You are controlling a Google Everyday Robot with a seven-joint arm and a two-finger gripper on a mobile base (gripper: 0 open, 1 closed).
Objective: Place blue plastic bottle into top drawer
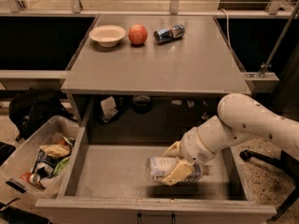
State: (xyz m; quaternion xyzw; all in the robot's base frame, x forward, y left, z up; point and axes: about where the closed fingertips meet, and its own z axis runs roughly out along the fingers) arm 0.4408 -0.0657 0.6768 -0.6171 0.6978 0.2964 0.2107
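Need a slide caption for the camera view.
Gripper holds the blue plastic bottle sideways inside the open top drawer; bowl, apple and soda can sit on the tabletop.

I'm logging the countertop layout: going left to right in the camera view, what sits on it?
Bowl → apple → soda can. Lower down, the gripper holds the blue plastic bottle inside the top drawer.
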